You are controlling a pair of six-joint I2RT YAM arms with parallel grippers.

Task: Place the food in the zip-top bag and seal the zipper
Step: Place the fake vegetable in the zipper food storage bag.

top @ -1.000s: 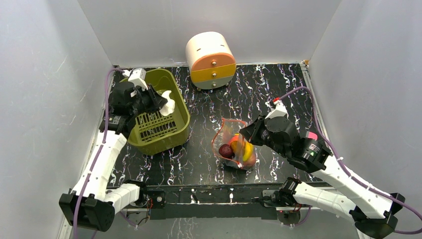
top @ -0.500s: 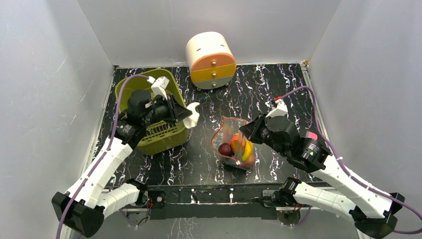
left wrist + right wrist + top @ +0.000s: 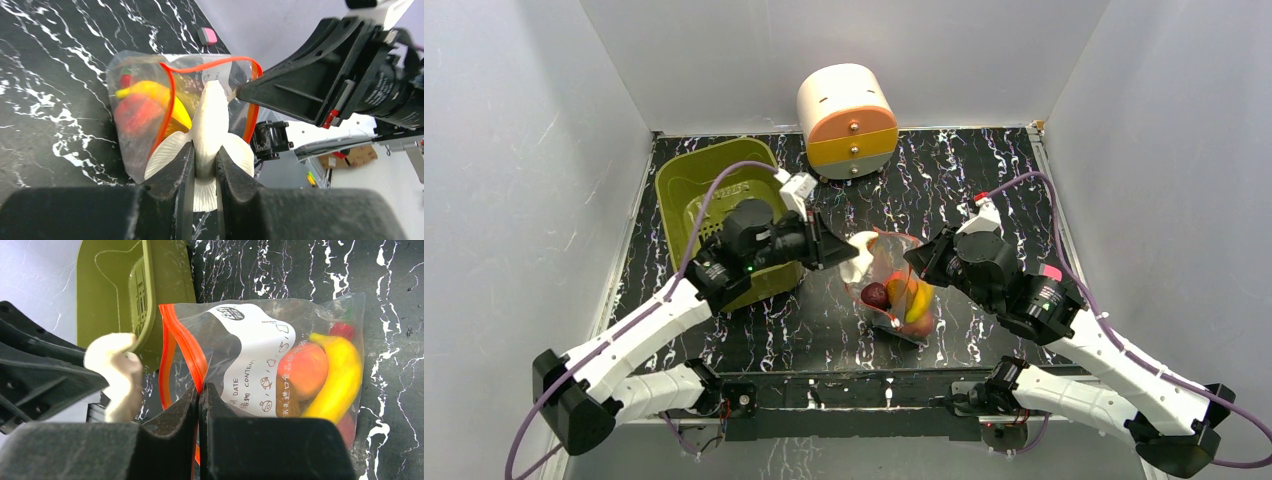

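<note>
The clear zip-top bag (image 3: 894,290) stands open mid-table and holds a yellow banana (image 3: 340,375), an orange-red fruit (image 3: 305,367) and a dark purple ball (image 3: 876,296). My right gripper (image 3: 916,262) is shut on the bag's red-orange zipper (image 3: 182,340) at the mouth's right rim and holds it up; its jaws (image 3: 199,390) pinch the strip. My left gripper (image 3: 844,258) is shut on a white toy mushroom (image 3: 210,115), whose tip reaches the bag's open mouth (image 3: 167,105). The mushroom also shows in the right wrist view (image 3: 117,370).
The olive-green slotted basket (image 3: 714,200) stands at the back left, close behind the left arm. A round white and orange drawer unit (image 3: 847,120) stands at the back wall. A small pink object (image 3: 207,36) lies beyond the bag near the right wall.
My left arm swung right from the basket, carrying the white mushroom to the bag's mouth. My right gripper kept its hold on the zipper and barely moved.
</note>
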